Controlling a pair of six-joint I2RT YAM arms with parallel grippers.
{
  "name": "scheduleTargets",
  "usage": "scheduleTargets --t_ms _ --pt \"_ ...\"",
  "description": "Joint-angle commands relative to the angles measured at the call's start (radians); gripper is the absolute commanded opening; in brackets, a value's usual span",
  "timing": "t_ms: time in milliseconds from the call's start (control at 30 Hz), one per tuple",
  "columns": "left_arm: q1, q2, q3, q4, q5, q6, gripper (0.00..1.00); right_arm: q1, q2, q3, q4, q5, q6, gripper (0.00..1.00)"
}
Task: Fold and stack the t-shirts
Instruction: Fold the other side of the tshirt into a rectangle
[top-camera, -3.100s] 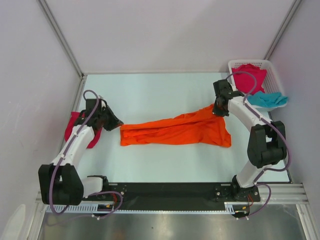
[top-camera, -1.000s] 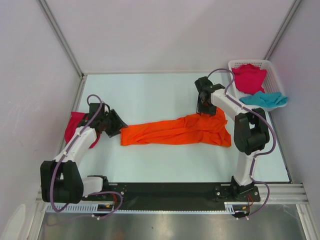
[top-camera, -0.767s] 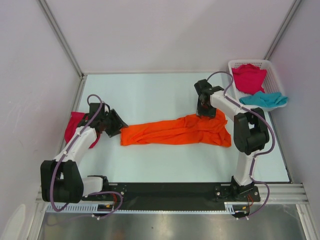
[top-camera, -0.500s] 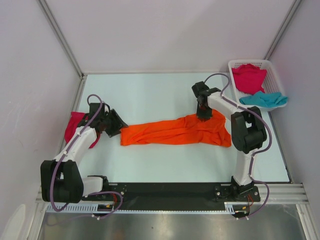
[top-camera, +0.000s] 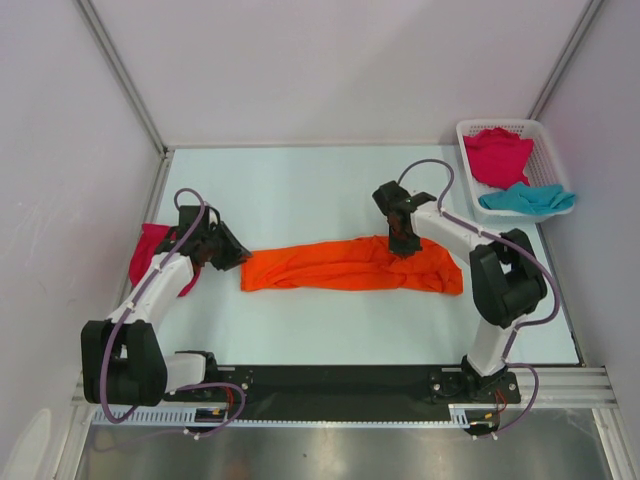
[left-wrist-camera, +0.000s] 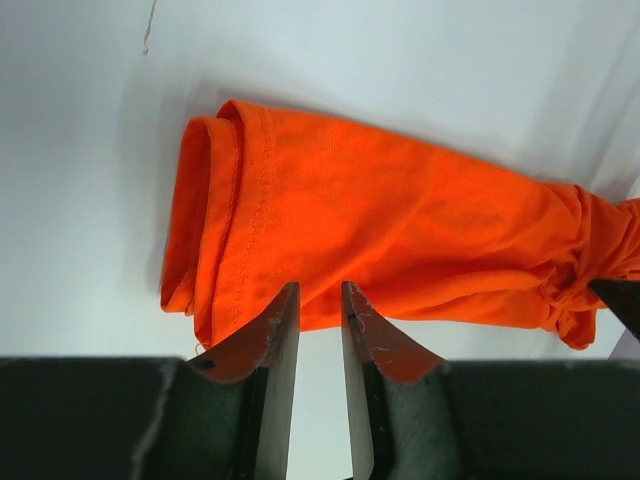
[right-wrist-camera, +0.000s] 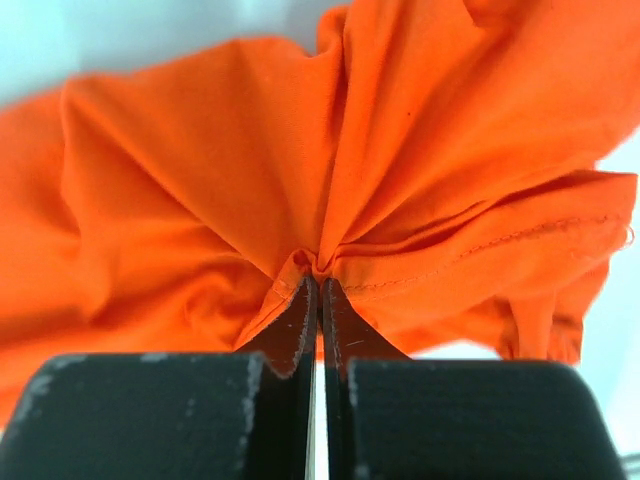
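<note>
An orange t-shirt (top-camera: 350, 265) lies bunched in a long strip across the middle of the table. My right gripper (top-camera: 403, 248) is shut on a pinched fold of it near its right end, and cloth gathers at the fingertips in the right wrist view (right-wrist-camera: 320, 280). My left gripper (top-camera: 240, 258) is at the shirt's left end. In the left wrist view its jaws (left-wrist-camera: 320, 290) stand a narrow gap apart, with the tips at the near edge of the folded hem (left-wrist-camera: 230, 210). A magenta-pink t-shirt (top-camera: 150, 245) lies at the far left, partly under the left arm.
A white lattice basket (top-camera: 548, 135) stands at the back right corner with a magenta-pink t-shirt (top-camera: 497, 155) inside and a teal t-shirt (top-camera: 527, 200) draped over its front rim. Grey walls close in the table at the left, back and right.
My right gripper moved left and towards the front onto the orange t-shirt and shut on a fold, pulling its upper right corner inward. The left jaws widened.
</note>
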Motion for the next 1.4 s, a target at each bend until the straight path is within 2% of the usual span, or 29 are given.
scheduleTargets --t_ms 0,467,933,1367 --pt "-0.005 -0.01 -0.004 0.035 0.007 0.006 0.27 0.022 -0.104 -0.074 -0.035 0.063 0.056 0.0" --pt "-0.005 -0.003 -0.007 0.035 0.007 0.014 0.27 0.028 -0.104 -0.094 -0.058 0.111 0.068 0.0" --pt "-0.007 0.023 -0.004 0.048 0.021 0.014 0.27 0.078 -0.178 -0.174 -0.094 0.142 0.111 0.0" --pt "-0.005 0.02 -0.014 0.052 0.027 0.018 0.27 0.098 -0.139 -0.076 -0.121 0.187 0.09 0.0"
